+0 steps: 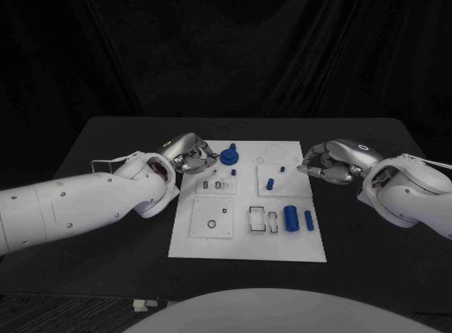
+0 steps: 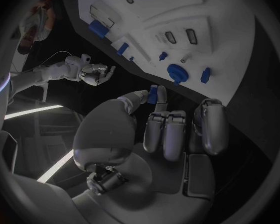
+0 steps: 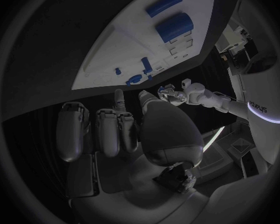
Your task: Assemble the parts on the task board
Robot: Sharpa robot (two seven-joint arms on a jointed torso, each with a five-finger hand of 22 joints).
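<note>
The white task board (image 1: 248, 239) lies in the middle of the black table. My left hand (image 1: 191, 154) hovers at the board's far left corner and pinches a small blue part (image 2: 153, 94) between thumb and a finger. Beside it on the board stand a round blue knob (image 1: 229, 157) and a small blue peg (image 1: 232, 172). My right hand (image 1: 329, 161) hangs at the far right edge with its fingers (image 3: 109, 129) curled in and nothing blue in them. A blue pin (image 1: 270, 184) stands mid-board. Two blue cylinders (image 1: 291, 214) (image 1: 309, 220) lie at the near right.
The board carries raised white plates with slots (image 1: 212, 217) and empty frames (image 1: 257, 219). Bare black table (image 1: 105, 263) surrounds the board on all sides. A dark curtain hangs behind the table's far edge.
</note>
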